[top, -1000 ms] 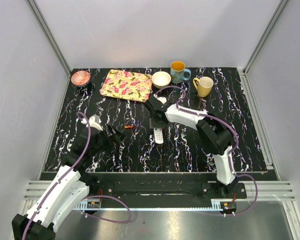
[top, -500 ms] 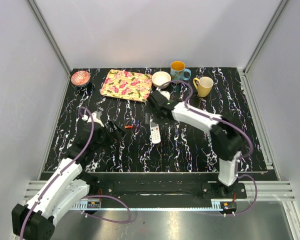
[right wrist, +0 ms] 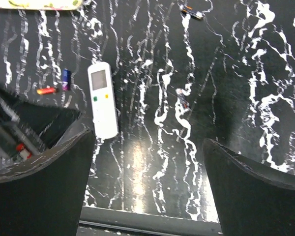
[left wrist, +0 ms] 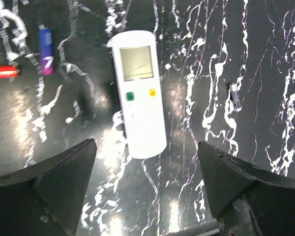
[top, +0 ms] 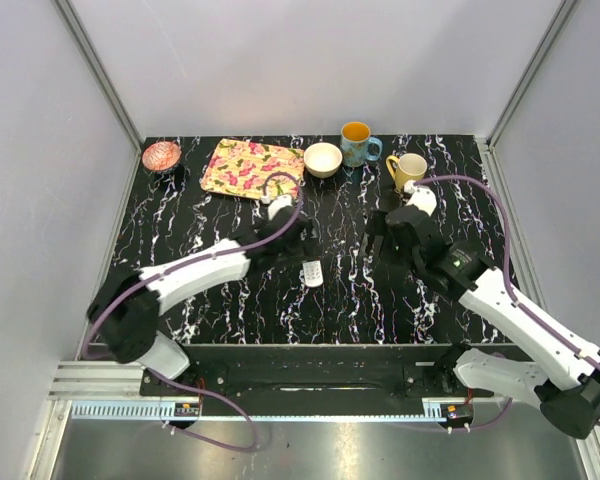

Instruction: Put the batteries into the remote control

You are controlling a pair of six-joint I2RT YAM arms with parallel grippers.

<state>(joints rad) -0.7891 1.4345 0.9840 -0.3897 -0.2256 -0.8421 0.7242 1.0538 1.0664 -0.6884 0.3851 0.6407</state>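
Now that the right pincer (top: 385, 238) has backed off to three o'clock, jaws apart, the left pincer (left wrist: 145, 169), equally spread, swings over the remote control (left wrist: 138, 92), screen-up mid-worktop (top: 230, 300), batteries (left wrist: 45, 43) still loose at its ten o'clock.

Floral tray (top: 252, 170), white bowl (top: 323, 160), blue mug (top: 356, 151), yellow mug (top: 410, 176)

Smooth white plastic on remote control (left wrist: 139, 93) just ahead of left gripper (left wrist: 146, 142), satin sheen. Matt black, faintly grained plastic on fingers (left wrist: 54, 182). Glossy black, white-veined marble-look tabletop (left wrist: 265, 73) underneath, patches of glare. Shiny purple wrap on battery (left wrist: 45, 50) ahead-left.
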